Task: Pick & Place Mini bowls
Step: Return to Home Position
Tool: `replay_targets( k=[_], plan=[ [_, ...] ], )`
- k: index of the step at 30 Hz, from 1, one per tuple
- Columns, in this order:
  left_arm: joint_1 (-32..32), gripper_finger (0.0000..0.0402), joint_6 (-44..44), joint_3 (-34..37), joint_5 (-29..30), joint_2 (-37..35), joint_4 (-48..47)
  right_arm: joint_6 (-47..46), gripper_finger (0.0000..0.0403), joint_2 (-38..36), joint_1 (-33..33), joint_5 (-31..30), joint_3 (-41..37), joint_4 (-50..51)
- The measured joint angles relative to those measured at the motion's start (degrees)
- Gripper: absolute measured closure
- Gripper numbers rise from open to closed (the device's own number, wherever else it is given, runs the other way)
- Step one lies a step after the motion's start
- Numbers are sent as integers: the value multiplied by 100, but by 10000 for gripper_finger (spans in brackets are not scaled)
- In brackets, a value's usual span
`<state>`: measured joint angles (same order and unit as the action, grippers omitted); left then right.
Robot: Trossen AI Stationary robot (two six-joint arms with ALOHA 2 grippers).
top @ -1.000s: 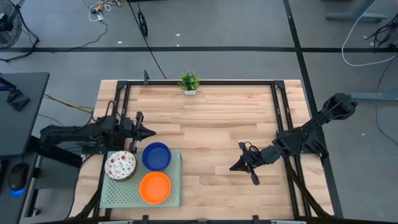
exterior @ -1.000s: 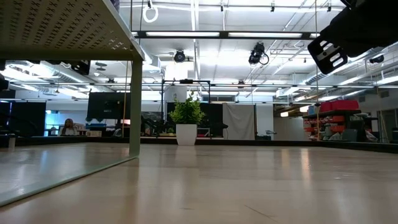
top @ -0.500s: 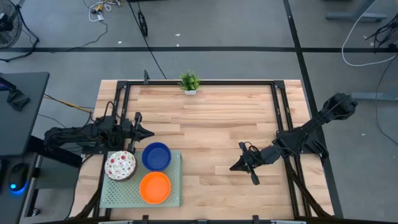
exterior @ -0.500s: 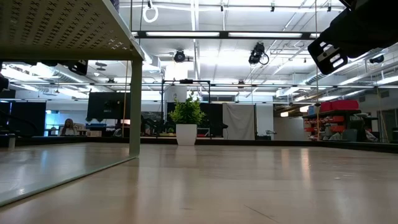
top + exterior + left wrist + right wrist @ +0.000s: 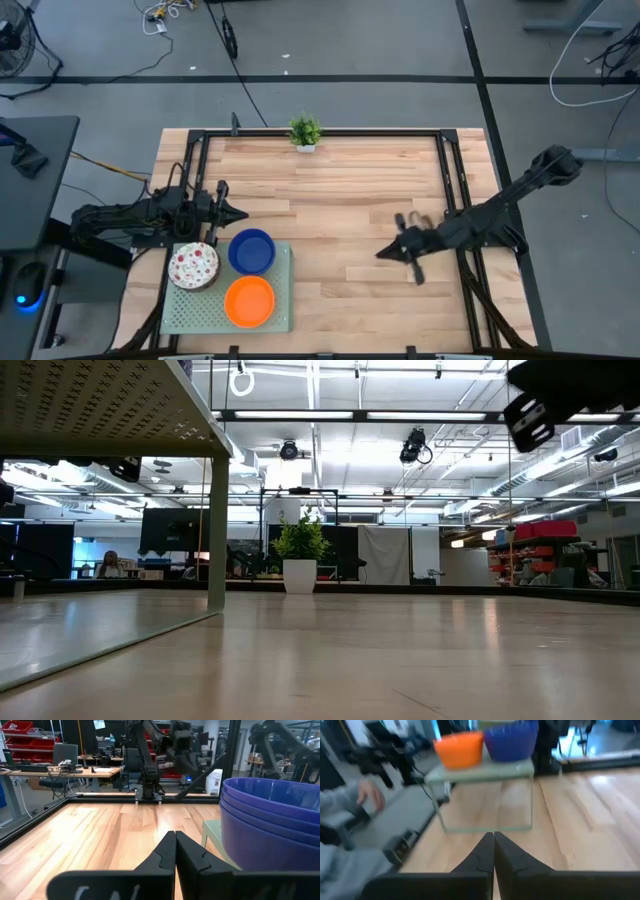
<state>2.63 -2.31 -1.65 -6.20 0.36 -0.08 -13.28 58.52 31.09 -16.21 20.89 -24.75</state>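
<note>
Blue bowls [image 5: 251, 250]: stacked on the green shelf [image 5: 284, 285], at the counter [image 5: 340, 190] edge.
Orange bowls [image 5: 249, 301]: stacked, same shelf.
Speckled bowls [image 5: 194, 265]: same shelf.
Left hand [image 5: 241, 213]: fingers together, empty, near the Blue bowls.
Right hand [image 5: 382, 254]: fingers together, empty, well apart from the shelf.

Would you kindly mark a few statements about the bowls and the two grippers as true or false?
1. The blue bowls sit stacked on the pale green shelf. True.
2. The orange bowls lie off the shelf. False: they are on it, beside the blue bowls.
3. The left gripper is shut and empty. True.
4. The right gripper holds a speckled bowl. False: it is shut on nothing, over the table; the speckled bowls are on the shelf.
</note>
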Motion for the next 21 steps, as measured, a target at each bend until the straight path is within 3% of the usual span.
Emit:
replay_targets(
  k=[6,12,17,21],
  plan=[
    [2,397,-1,7,2,0,50,180,394,-1871,-36,-169,-861,-37],
    [2,397,-4,9,7,0,65,574,394,-3255,-110,-156,-1553,24],
    [2,397,-1,14,9,0,94,779,395,-4312,-429,148,-1662,852],
    [2,396,-1,15,13,0,98,933,400,-4997,-1007,914,-1662,1345]
  ],
)
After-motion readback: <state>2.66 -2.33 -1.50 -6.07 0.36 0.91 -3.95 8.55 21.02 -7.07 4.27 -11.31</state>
